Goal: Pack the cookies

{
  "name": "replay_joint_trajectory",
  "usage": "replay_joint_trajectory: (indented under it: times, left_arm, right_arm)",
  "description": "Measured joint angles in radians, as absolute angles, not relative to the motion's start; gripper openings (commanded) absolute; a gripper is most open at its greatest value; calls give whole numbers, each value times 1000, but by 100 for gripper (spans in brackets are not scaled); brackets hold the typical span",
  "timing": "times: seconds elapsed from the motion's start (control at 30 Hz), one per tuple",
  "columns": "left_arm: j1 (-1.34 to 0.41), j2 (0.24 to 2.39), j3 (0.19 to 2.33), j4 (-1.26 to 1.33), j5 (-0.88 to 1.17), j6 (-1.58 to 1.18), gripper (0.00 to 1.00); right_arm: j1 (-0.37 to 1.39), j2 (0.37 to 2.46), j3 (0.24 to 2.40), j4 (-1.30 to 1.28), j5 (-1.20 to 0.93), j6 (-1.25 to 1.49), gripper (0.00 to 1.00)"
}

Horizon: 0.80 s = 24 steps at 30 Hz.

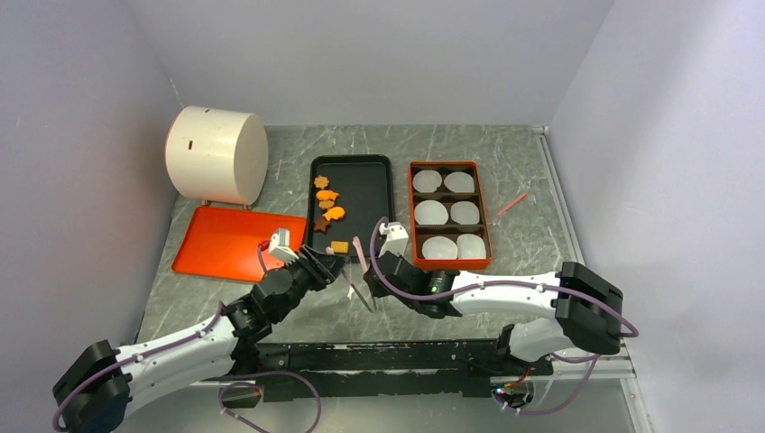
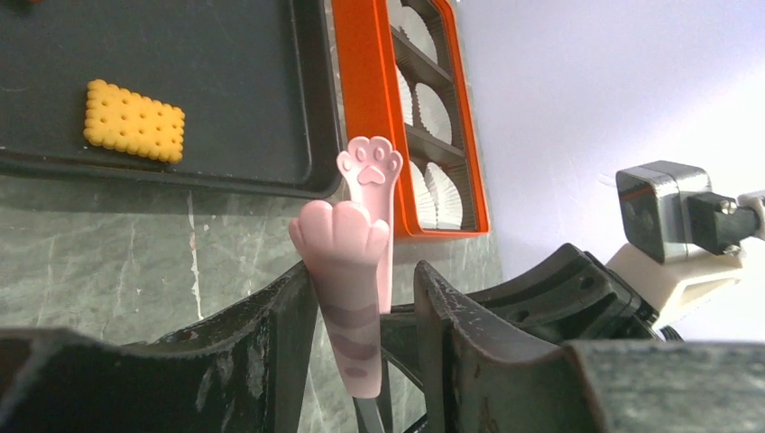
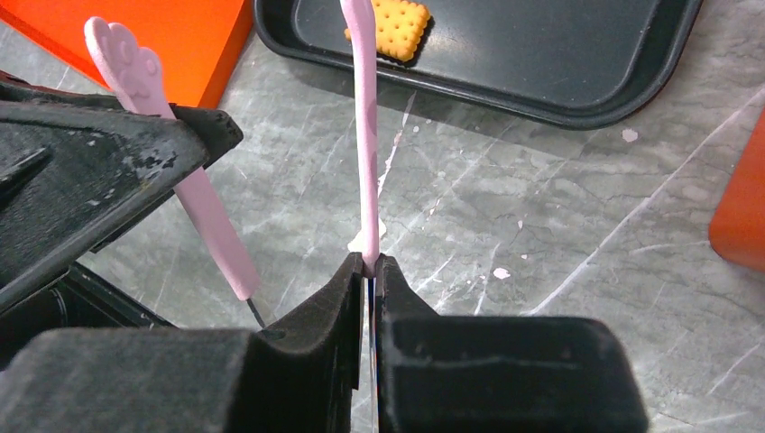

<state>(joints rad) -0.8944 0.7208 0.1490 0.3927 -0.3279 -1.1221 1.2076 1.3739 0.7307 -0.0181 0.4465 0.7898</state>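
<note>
Right wrist: right tool [image 3: 370,268] grips apparent pink tongs [image 3: 364,135].

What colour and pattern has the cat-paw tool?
The cat-paw tool is pale pink with darker pink toe marks and stripes; best in the left wrist view.

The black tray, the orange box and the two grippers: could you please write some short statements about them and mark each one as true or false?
1. The orange box holds six white paper cups. True.
2. A cookie lies in one of the cups. False: the cups look empty, and the cookies are all on the black tray.
3. The right gripper is shut on the pink paw tongs. True.
4. The square cookie lies at the tray's far end. False: it lies at the near end, closest to the arms.
5. The left gripper is far from the tongs. False: its fingers stand on either side of them.
</note>
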Motion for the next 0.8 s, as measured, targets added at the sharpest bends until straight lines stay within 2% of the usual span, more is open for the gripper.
replay_joint_trajectory:
  times: [0.1,0.23,0.27,0.33,0.43,0.7,0.8]
  left_arm:
    - [-896,753,149,415,-340,-1126,34]
    - [-896,791,142,453,-343,-1145,9]
    - [-897,795,141,461,-343,-1151,6]
    - [-896,799,139,466,-346,-1173,5]
    - [-896,801,139,454,-349,-1215,5]
    - [-897,764,142,331,-367,-1356,5]
    - [-897,740,142,272,-380,-1401,5]
  right_arm:
    - [1208,1375,730,-18,446,790,0]
    - [1208,1375,730,-18,446,789,0]
    - [1208,1375,730,-18,446,789,0]
    - [1208,1375,730,-17,447,786,0]
    - [1208,1372,730,-17,447,776,8]
    - [1211,1311,704,20,438,705,48]
    - [1212,1267,689,47,432,663,59]
